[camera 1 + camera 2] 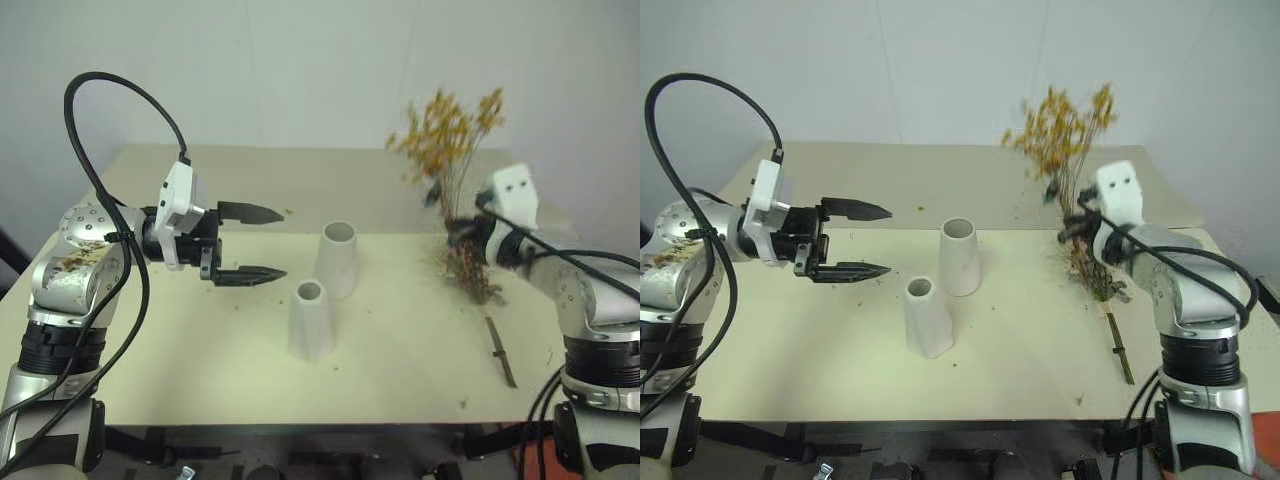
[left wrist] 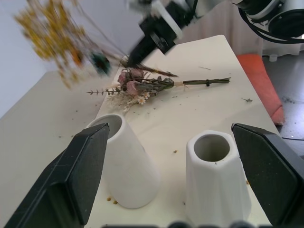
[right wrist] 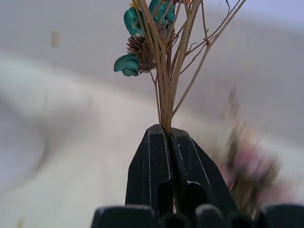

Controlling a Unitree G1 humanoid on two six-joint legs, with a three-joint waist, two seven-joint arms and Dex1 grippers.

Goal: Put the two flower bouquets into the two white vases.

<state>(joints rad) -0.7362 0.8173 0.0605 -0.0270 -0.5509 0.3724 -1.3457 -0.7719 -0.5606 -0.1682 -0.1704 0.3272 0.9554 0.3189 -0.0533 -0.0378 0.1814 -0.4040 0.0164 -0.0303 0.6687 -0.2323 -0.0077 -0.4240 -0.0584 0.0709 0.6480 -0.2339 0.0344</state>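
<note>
Nearest on the cream worktop [image 1: 200,370]: shorter white vase [image 1: 310,320], upright, mouth open and nothing in it. Just behind it, a little to the right, the taller white vase [image 1: 337,258], also upright, also with nothing in it. The two stand close together; touching or not, cannot tell.

Left tool [image 1: 250,243] hovers above the worktop to the left of the vases, pointing sideways toward them. Its two black fingers spread wide, one above the other, nothing between them. In the left wrist view both vases sit framed between the two fingers.

Right side: mixed bouquet [image 2: 140,88] of pink roses, white sprigs and green leaves lies flat on the worktop, heads toward the vases, tied stems [image 1: 499,350] running toward the near right edge.

Right tool [image 3: 168,135] is raised above that bouquet, fingers pressed together on the thin stems of the yellow dried bouquet [image 1: 447,130]. Bunch stands upright from the grip, yellow heads fanned against the pale wall, clear of the worktop. A small teal bit [image 3: 127,63] sits among the stems just above the fingertips.

Loose flower crumbs scattered on the worktop around the vases and the lying bouquet.
</note>
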